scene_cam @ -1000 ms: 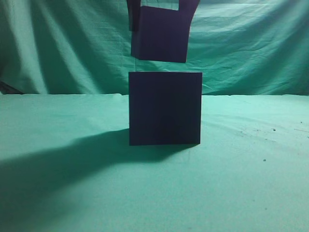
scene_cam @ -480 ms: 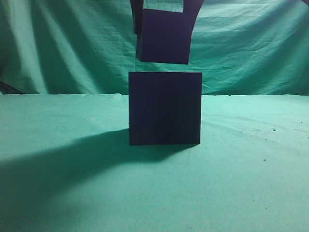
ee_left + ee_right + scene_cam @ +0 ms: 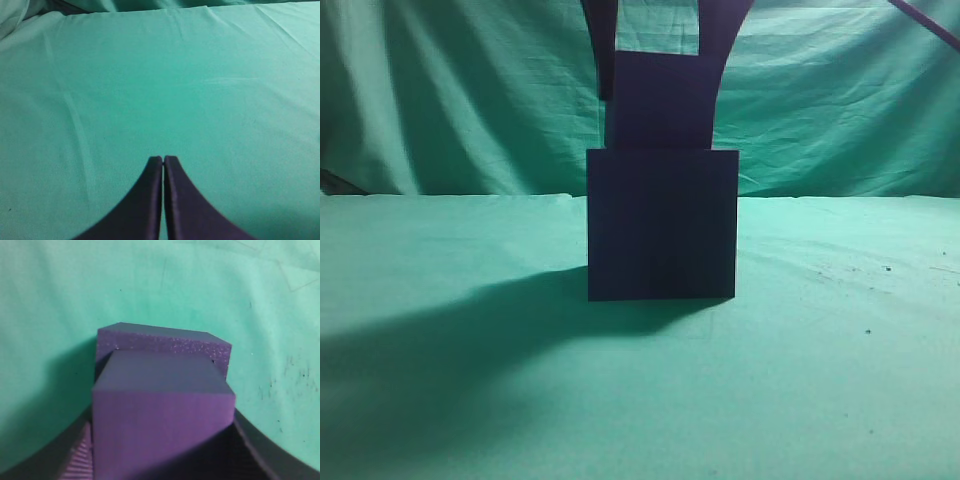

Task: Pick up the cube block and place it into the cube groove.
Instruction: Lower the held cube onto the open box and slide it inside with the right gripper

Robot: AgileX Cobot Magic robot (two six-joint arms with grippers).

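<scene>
The cube groove (image 3: 662, 225), a large dark navy box, stands upright on the green cloth at mid-table. My right gripper (image 3: 658, 60) comes down from above and is shut on the cube block (image 3: 658, 100), a smaller dark purple cube. The block's bottom edge meets the top of the box; whether it has entered I cannot tell. In the right wrist view the cube block (image 3: 162, 410) fills the space between my fingers, with the speckled rim of the groove (image 3: 165, 342) just beyond it. My left gripper (image 3: 163, 159) is shut and empty over bare cloth.
Green cloth (image 3: 840, 340) covers the table and hangs as a backdrop behind. A broad shadow lies to the left of the box. A thin dark bar (image 3: 925, 22) crosses the top right corner.
My right gripper has lowered the cube block straight down, from a clear gap above the box to its top edge. The left gripper's earlier state is not shown.
</scene>
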